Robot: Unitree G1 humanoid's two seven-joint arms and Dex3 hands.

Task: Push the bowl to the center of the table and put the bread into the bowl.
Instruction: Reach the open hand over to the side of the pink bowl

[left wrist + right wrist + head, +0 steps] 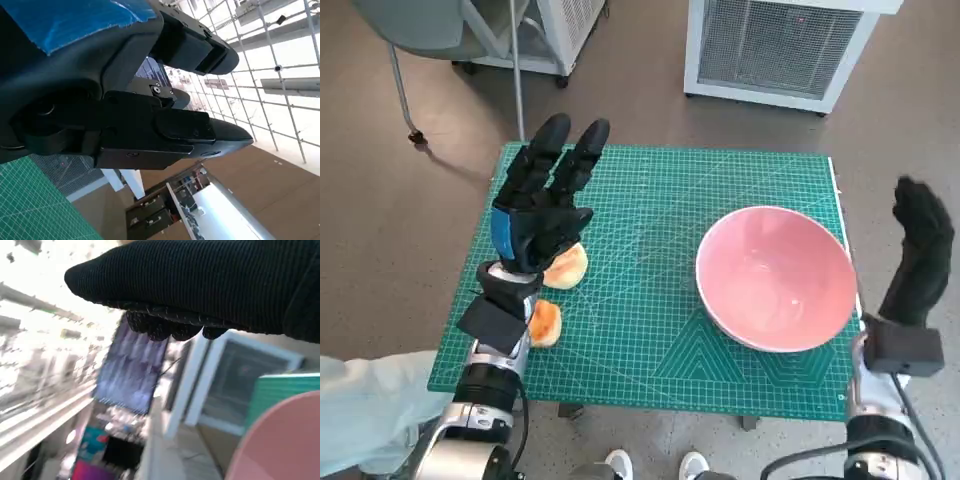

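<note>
My left robot hand (545, 200) hangs over the left part of the table (650, 340), fingers stretched out and apart, with nothing in it; in the left wrist view those black fingers (200, 130) point off toward the windows. My right robot hand (920, 250) is raised just off the table's right edge, beside the bowl (775, 278), and it holds nothing; I see its gloved fingers (170, 327) curling slightly, apart from the bowl's rim.

The pink bowl sits on the right side of the green cutting mat (650, 230), its rim close to the table's right edge. Two pieces of bread lie left of the bowl, well apart from it: one bread piece (566, 268) partly under my left robot hand, the other bread piece (545, 323) nearer the front edge, against my left wrist.

Between bowl and bread, the mat is bare green. Beyond the table's far edge stand a white grilled unit (775, 45) and a chair leg (405, 95).
</note>
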